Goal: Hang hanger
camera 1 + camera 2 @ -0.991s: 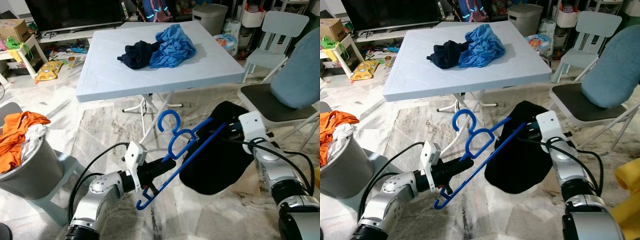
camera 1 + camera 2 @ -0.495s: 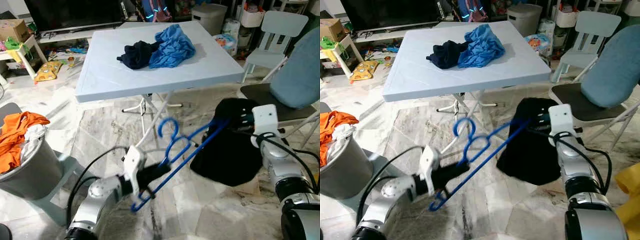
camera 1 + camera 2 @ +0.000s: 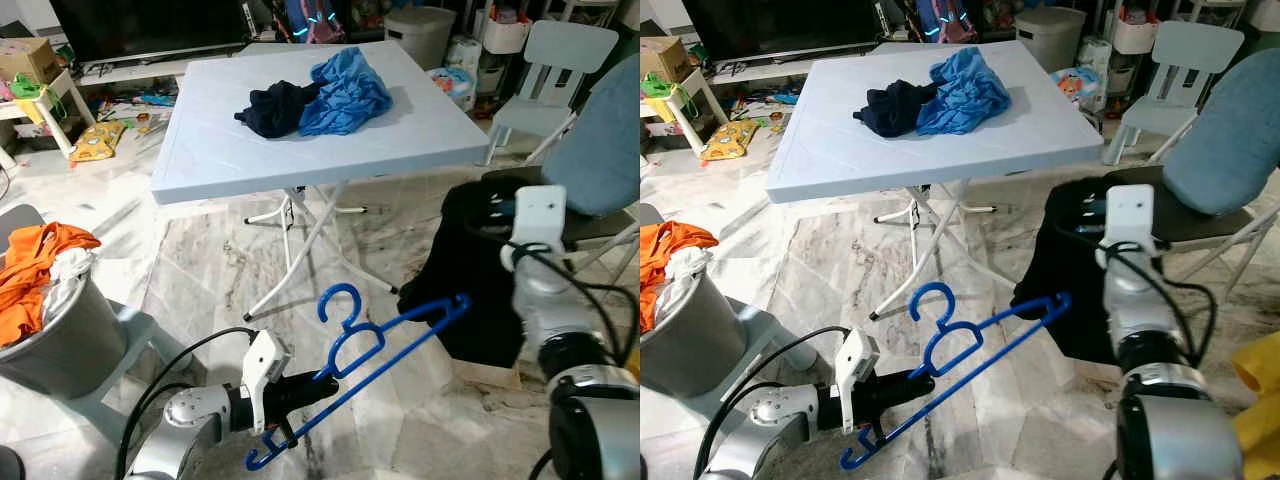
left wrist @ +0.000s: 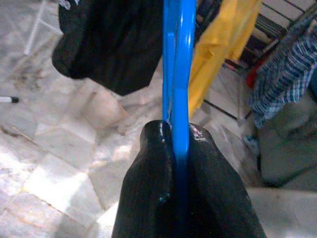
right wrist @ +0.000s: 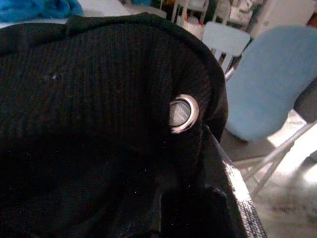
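We are clenching our left gripper [image 4: 173,144] tight on the upper arm of the blue hanger [image 3: 372,350], holding it high over the marble floor [image 3: 200,270]. Our right gripper [image 3: 497,215] is gripping the black garment [image 3: 470,285], apart from the hanger.

Blue hanger [image 3: 375,345], black garment [image 3: 478,270], pale blue table [image 3: 250,150], orange clothes [image 3: 35,265] in grey bin [image 3: 60,345]

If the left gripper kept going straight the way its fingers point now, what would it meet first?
Probably the black garment hanging from the right gripper. The left gripper, shut on the blue hanger, points that way, though depth is hard to judge.
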Motion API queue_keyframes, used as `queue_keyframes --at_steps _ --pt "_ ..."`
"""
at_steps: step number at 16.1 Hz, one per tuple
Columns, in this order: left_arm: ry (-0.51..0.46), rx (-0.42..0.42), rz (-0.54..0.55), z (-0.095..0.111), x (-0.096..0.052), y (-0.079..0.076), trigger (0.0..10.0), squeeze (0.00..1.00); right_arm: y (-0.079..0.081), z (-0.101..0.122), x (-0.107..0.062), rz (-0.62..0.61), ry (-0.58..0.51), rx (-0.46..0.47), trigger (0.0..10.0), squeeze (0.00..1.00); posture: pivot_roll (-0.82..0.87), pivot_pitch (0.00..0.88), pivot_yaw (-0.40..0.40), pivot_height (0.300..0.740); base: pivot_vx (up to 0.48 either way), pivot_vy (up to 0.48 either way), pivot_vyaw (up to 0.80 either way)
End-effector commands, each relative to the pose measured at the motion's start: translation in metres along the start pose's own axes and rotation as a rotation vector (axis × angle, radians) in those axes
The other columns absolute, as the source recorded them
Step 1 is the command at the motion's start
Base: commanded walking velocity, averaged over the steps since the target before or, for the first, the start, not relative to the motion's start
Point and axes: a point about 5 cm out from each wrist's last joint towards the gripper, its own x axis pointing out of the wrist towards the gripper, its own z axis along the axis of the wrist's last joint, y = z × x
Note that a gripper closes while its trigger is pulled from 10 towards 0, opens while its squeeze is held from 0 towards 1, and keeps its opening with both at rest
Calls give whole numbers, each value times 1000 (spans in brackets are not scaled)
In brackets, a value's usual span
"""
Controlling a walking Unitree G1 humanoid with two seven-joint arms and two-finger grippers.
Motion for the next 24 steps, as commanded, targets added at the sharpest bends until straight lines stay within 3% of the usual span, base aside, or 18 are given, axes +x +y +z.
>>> queue_keyframes --at_steps 1,2,4,6,8,9,10,11,13,16,17,20,24 --pt "-59 26 48 9 -7 4 0 0 0 10 4 -28 -17 -9 0 0 -153 0 49 740 0 0 0" --pt "-100 38 93 14 -12 6 0 0 -4 7 4 -60 -2 -30 0 0 -150 0 47 740 0 0 0" --pt "-204 60 266 22 -25 9 0 0 -28 -7 1 -186 67 -59 0 0 -137 0 42 740 0 0 0" --pt "-233 61 414 19 -34 10 0 0 -35 -13 -2 -200 82 -49 0 0 -132 0 40 740 0 0 0" --pt "-248 94 613 14 -42 11 0 0 -32 -16 -4 -130 59 -16 0 0 -125 0 33 740 0 0 0" --pt "-252 111 723 14 -43 14 3804 0 -27 -16 -7 -64 28 -2 0 0 -125 0 32 740 0 0 0" --pt "-255 126 762 16 -42 17 10000 0 -25 -16 -8 -34 13 13 0 0 -129 0 30 740 0 0 0" --pt "-270 156 861 24 -41 25 10000 0 -22 -15 -12 27 -33 32 0 0 -137 0 36 740 0 0 0" --pt "-320 136 952 33 -40 34 10000 0 -15 -14 -22 93 -103 32 0 0 -151 0 41 740 0 0 0" --pt "-358 152 981 44 -37 39 10000 0 2 -11 -40 150 -191 45 0 0 -173 0 65 740 0 0 0" --pt "-365 144 1003 44 -38 40 10000 0 17 -9 -54 189 -234 42 0 0 -186 0 92 740 0 0 0" --pt "-380 134 1015 46 -40 42 10000 0 36 -13 -74 228 -237 60 0 0 -186 0 107 740 0 0 0" --pt "-425 113 1025 54 -41 44 10000 0 38 -8 -74 248 -230 57 0 0 -172 0 99 740 0 0 0"
